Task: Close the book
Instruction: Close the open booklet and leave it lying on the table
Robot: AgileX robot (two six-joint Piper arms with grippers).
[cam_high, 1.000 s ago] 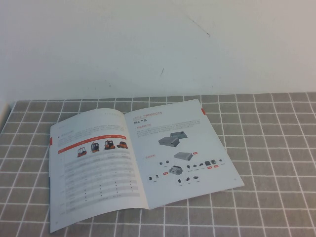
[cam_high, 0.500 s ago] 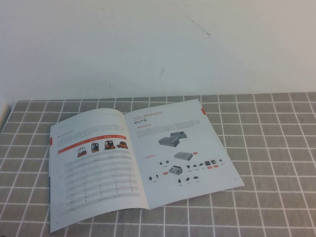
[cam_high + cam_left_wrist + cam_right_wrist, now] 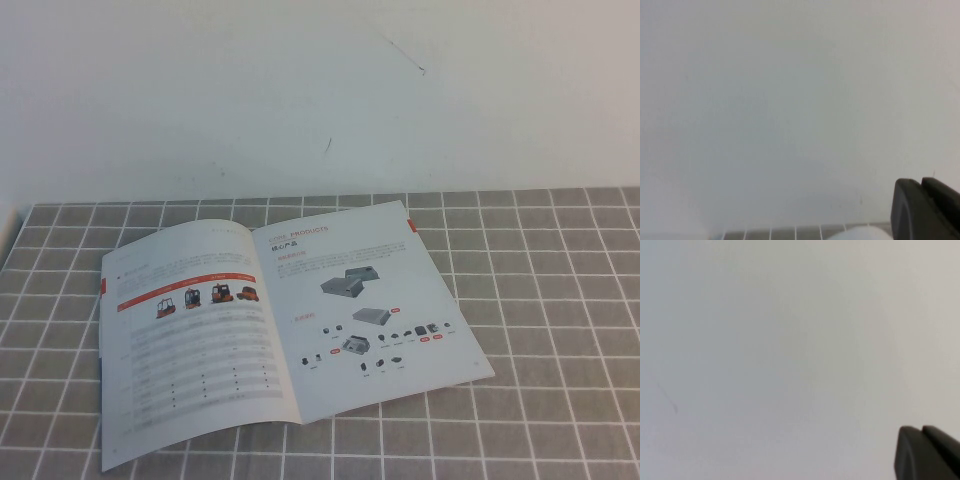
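Book (image 3: 285,330) is lying open and flat, pages up, on the grey tiled table (image 3: 560,300), sitting left of centre with its near corner running to the front edge. The left page is showing a red band with forklift photos, the right page grey boxes and small parts. White wall (image 3: 300,90) is standing behind the table.

Left gripper (image 3: 925,210) is pointing at the wall above the table's far edge, with only a black corner showing. Can't tell if it's released or clenched.

Right gripper (image 3: 927,452) is facing bare wall, same partial view. State can't be told either.

Neither gripper is showing in the high view.
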